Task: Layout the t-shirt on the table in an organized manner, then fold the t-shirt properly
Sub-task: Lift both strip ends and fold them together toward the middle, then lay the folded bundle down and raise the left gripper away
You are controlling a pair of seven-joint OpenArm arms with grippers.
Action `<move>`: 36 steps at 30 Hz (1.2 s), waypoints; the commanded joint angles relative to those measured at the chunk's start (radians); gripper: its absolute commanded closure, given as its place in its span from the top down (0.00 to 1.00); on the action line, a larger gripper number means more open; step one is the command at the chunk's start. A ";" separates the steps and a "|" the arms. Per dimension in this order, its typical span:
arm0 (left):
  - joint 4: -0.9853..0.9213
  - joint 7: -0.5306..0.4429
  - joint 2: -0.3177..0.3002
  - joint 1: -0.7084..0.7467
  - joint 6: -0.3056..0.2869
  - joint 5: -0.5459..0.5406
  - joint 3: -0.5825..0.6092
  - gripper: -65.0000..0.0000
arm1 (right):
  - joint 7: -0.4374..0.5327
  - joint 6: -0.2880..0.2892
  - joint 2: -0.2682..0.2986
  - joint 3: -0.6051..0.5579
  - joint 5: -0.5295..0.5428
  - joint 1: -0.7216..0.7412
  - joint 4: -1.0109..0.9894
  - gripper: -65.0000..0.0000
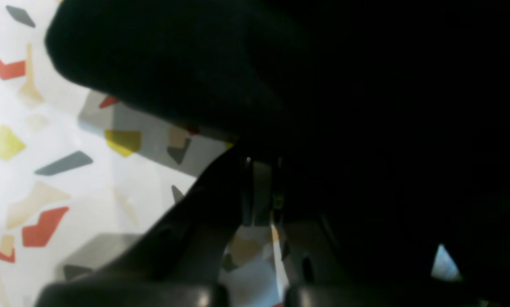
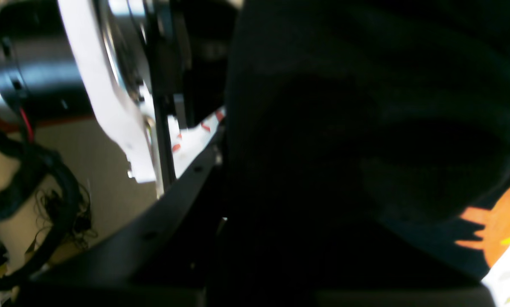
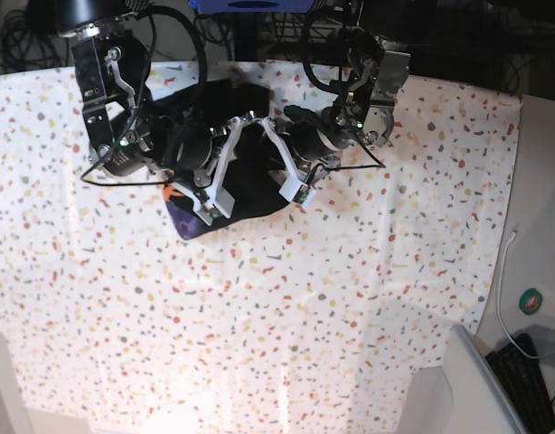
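**A:** Looking at both tools first: left tool (image 3: 259,176) is clenched and right tool (image 3: 232,176) nearly so, each apparently pinching the t-shirt (image 3: 246,194), though black cloth smothers both wrist views.

**B:** Agreed. Shirt's a bunched heap near the far middle of the surface (image 3: 350,298), so I'd say layout's barely begun and no folding yet. Sleeves, tag and the fingertips themselves are hidden.

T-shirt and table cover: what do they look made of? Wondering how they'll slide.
The t-shirt: soft matte black cloth, bunched in folds, orange print showing. The table: a white cover with coloured flecks, smooth-looking with faint creases, probably thin fabric or vinyl; can't tell which.
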 commanded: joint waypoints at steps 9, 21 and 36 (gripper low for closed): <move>0.007 0.024 -0.013 -0.001 0.030 0.030 -0.003 0.00 | 0.018 0.001 0.000 0.001 0.019 0.021 0.014 0.00; 0.007 0.025 -0.013 0.000 0.030 0.029 -0.072 0.00 | 0.018 -0.099 0.000 0.001 0.019 0.035 0.014 0.00; 0.061 0.025 -0.014 0.031 0.030 0.032 -0.074 0.00 | 0.074 -0.114 -0.003 0.001 0.021 0.035 0.013 0.00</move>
